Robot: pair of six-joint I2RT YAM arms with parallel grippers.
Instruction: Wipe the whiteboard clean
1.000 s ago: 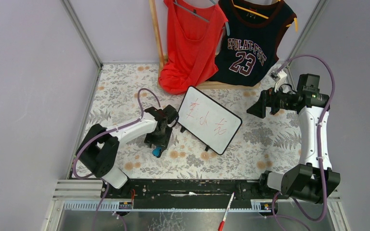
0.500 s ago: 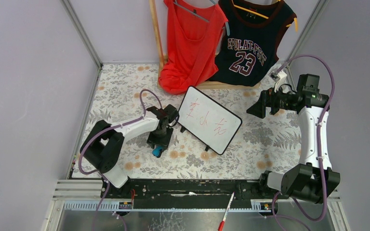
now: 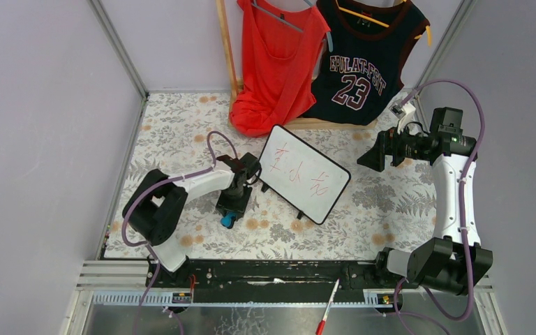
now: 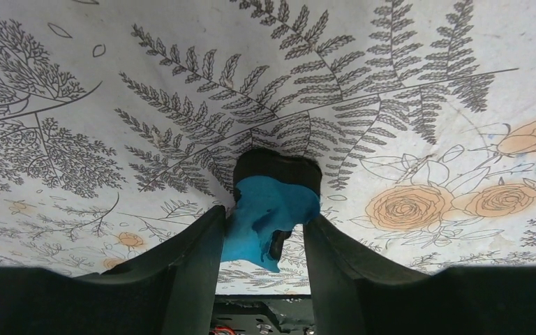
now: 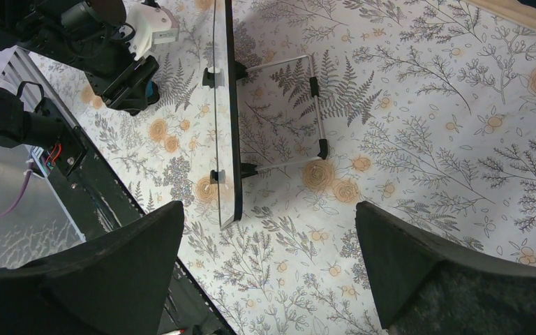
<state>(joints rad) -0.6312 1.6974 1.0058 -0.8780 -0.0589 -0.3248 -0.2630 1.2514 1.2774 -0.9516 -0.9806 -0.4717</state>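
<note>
A cloth printed with grey ferns and orange roses (image 3: 181, 125) covers the table, lying smooth apart from a slight pucker around the eraser in the left wrist view. Plain lavender walls (image 3: 42, 105) and slim aluminium posts close it in on three sides. A black rail (image 3: 272, 271) carrying the arm bases runs along the near edge, and a red marker (image 3: 328, 307) lies on the metal ledge below it.

At the back, a wooden rack (image 3: 227, 49) holds a red mesh tank top (image 3: 276, 63) and a navy jersey numbered 23 (image 3: 366, 63), both hanging down to the far edge of the cloth.

The whiteboard (image 3: 303, 174) stands near the middle, propped at a tilt on a thin wire stand (image 5: 314, 105), with three red handwritten marks on its glossy face. Its black frame has rounded corners. Open cloth lies to its left, right and near sides.

The left gripper (image 3: 232, 209) points down just left of the board, its dark fingers closed against both sides of a blue eraser (image 4: 269, 209) with a black felt end that meets the cloth.

The right gripper (image 3: 366, 159) hangs raised to the right of the board, apart from it, its two wedge-shaped fingers spread wide and empty.
</note>
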